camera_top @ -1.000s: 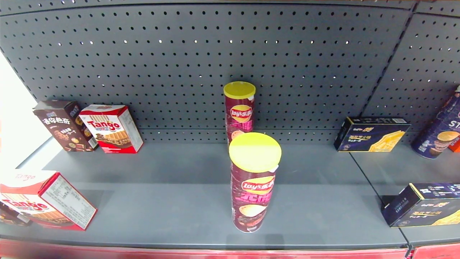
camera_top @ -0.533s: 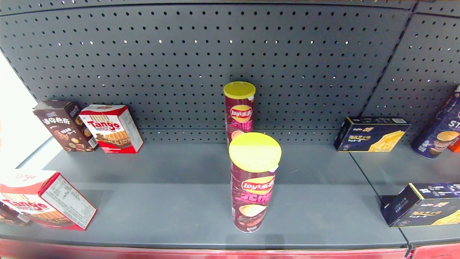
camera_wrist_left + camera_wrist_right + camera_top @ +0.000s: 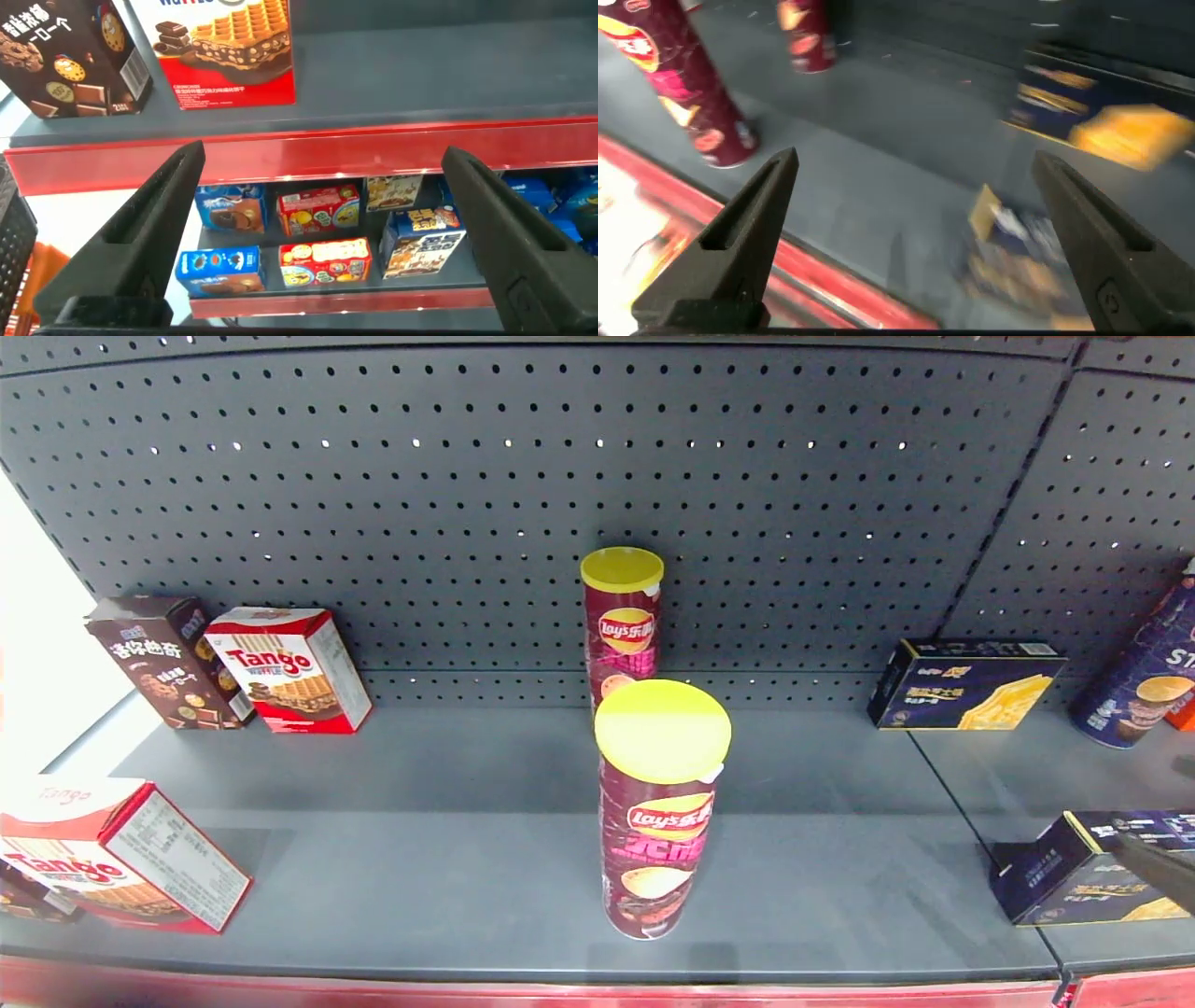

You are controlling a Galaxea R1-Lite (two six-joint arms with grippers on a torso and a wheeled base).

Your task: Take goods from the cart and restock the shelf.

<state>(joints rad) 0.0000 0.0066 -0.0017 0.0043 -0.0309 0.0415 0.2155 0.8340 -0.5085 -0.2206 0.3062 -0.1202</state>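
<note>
Two maroon chip cans with yellow lids stand upright on the grey shelf [image 3: 420,859]: the front can [image 3: 658,812] mid-shelf, the rear can [image 3: 623,621] against the pegboard. My right gripper [image 3: 915,159] is open and holds nothing. It hovers over the shelf's right part, near the front dark blue box [image 3: 1018,243], with the front can [image 3: 687,79] off to one side. One of its fingers [image 3: 1158,868] shows at the head view's right edge, in front of that box [image 3: 1055,873]. My left gripper [image 3: 322,154] is open and holds nothing, facing the shelf's red front lip [image 3: 308,149].
Red wafer boxes [image 3: 289,667] [image 3: 112,863] and a brown cookie box [image 3: 163,663] sit at the shelf's left. Another dark blue box [image 3: 962,686] and a blue can [image 3: 1134,686] stand at the back right. A lower shelf holds several small packs [image 3: 318,238]. Bare shelf lies on both sides of the cans.
A finger of my right gripper has come into the head view at the right edge, over the front dark blue box. The cans and boxes have not moved.
</note>
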